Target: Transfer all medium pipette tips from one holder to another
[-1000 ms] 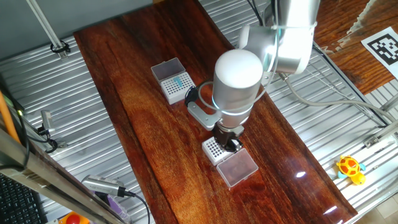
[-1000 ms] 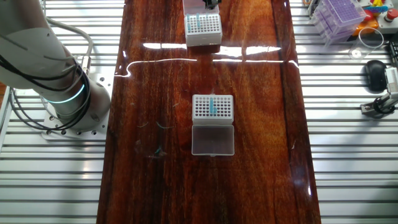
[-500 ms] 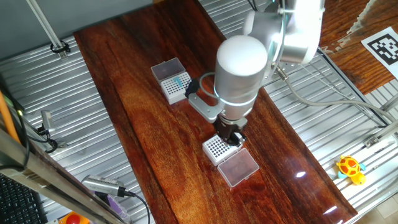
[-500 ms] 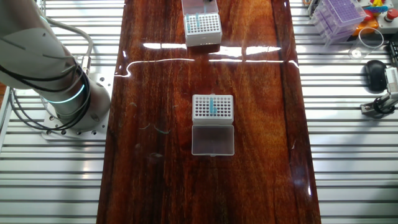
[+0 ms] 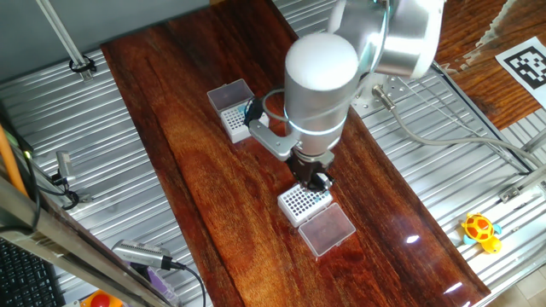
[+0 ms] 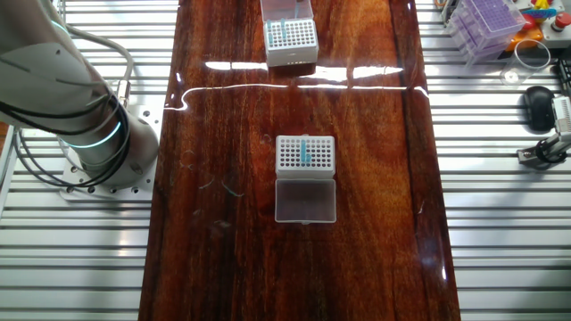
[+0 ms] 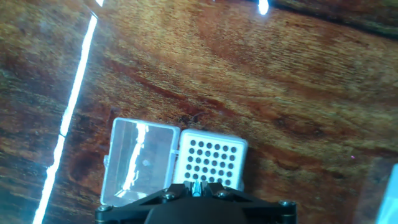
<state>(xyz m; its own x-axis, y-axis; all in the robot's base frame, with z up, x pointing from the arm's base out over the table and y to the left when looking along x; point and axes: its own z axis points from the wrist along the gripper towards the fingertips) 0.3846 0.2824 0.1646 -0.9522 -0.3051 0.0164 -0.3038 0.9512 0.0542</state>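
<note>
Hidden: the bracket beside the gripper covered part of the far rack in one fixed view, so its teal tips could not be seen there; in the other fixed view the top edge cut off the second rack.
Pincer: the pincer hung above the near rack; in the hand view its fingers met in a dark wedge at the bottom edge, closed on a single teal tip whose point just showed between them.
Hard to make out: the near rack's holes looked dark in one fixed view and the hand view; the other fixed view showed teal tips in it.
Surroundings: on the metal slats beside the bench lay a yellow toy and a silver camera; a purple tip box stood off to one side.
In the way: the open clear lid lay flat, joined to the near rack.
Medium pipette tips: a short teal column stood in the middle rack, and more teal tips in the cut-off rack.
</note>
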